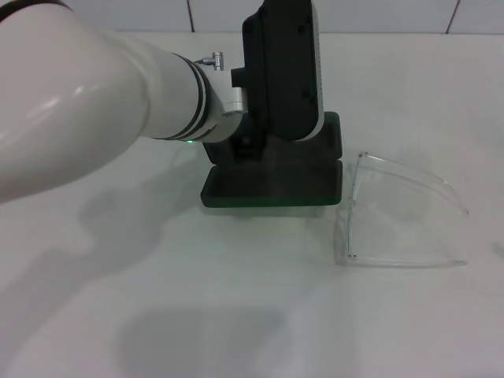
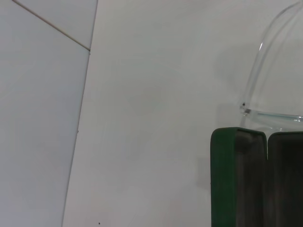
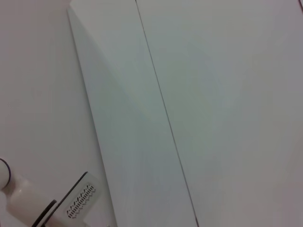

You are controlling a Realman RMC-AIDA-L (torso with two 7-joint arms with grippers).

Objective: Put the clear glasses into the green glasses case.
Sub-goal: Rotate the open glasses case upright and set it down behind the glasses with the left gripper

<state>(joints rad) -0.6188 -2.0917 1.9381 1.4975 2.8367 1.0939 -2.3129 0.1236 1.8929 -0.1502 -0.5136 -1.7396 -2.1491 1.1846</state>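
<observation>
White tabletop (image 1: 236,315) is bounded at the back by a pale tiled wall. Near its middle, the green glasses case (image 1: 272,185) is open, its dark lining seen in the left wrist view. Directly above the case's rear half, the left gripper (image 1: 279,71) is held, its black housing covering the fingers, so open or closed cannot be told. Just beside the case, on its right, the clear glasses (image 1: 402,213) are rested, arms unfolded, clear of the gripper. The right gripper is not seen.
</observation>
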